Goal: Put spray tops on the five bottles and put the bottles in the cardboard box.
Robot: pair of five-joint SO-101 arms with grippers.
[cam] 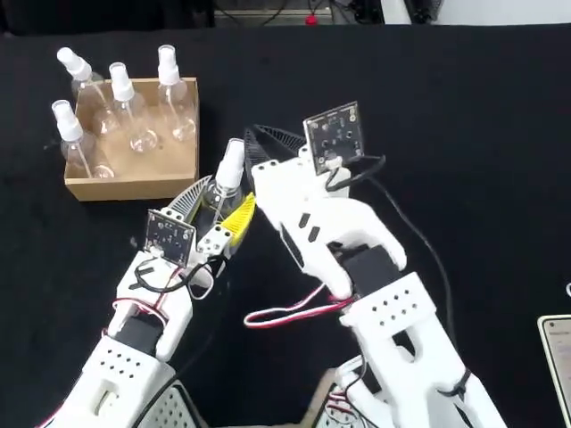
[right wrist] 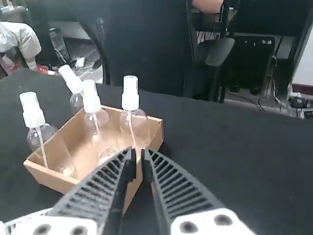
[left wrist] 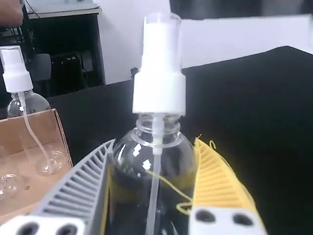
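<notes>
L pincer point(cam: 221, 203) clamped on 5th bottle point(left wrist: 146, 169) by its body, upright, just beside cardboard box point(cam: 134, 187). That leaves spray top point(left wrist: 159, 83) free. R pincer point(right wrist: 138, 152) all but shut, holding nothing. Four capped bottles point(cam: 134, 120) stand in box.

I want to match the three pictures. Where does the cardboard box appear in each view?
High view: the cardboard box sits at the table's upper left.
Left wrist view: part of the box lies beside the held bottle, past the left gripper.
Right wrist view: the whole box lies just beyond the right gripper.
Shared landmark: the spray-topped bottles standing inside the box.
</notes>
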